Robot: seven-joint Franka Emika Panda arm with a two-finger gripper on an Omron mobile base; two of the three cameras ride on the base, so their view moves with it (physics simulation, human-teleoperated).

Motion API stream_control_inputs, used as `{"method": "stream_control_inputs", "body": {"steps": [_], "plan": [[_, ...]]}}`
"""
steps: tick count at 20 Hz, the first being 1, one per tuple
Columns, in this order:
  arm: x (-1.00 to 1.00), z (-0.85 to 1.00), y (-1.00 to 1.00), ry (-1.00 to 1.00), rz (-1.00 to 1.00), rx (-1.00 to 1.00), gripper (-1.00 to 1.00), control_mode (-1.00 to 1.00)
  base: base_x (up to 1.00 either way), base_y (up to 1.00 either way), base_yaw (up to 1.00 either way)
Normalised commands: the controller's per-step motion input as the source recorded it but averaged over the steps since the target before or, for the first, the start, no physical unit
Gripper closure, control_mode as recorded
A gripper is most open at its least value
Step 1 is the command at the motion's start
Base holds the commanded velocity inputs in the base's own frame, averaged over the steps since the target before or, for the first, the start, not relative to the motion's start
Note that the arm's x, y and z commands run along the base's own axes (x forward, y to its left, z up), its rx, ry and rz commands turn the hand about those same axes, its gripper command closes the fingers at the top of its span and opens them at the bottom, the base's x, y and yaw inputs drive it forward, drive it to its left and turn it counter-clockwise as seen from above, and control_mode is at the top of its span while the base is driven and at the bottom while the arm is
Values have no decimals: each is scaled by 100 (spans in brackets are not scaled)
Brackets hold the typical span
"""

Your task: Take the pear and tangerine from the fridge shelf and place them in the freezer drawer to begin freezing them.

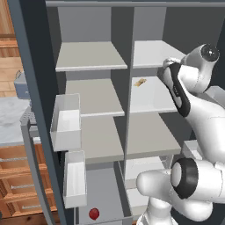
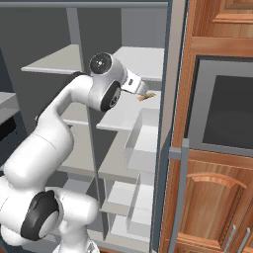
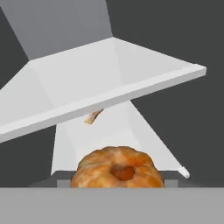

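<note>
The orange tangerine looms very close at the bottom centre of the hand view, over the front edge of a pale fridge shelf. My gripper is out in front of the right-hand column of the fridge at that shelf. Its fingertips are hidden, so its state stays unclear. The red pear lies low down in the open grey freezer drawer. In the left base view my wrist hides the tangerine.
A flat tan scrap lies on the same shelf, farther back. Another shelf hangs close above. Translucent door bins line both open doors. Wooden cabinets stand to the right.
</note>
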Motion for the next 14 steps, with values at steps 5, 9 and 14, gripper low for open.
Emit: {"method": "stream_control_inputs", "body": {"steps": [5, 9, 14], "plan": [[-56, -23, 30, 16, 1, 0, 100, -100, 0, 0, 0], [-29, -32, 48, 24, 5, 0, 100, -100, 0, 0, 0], [-30, -27, 32, 18, 7, 1, 100, -100, 0, 0, 0]]}}
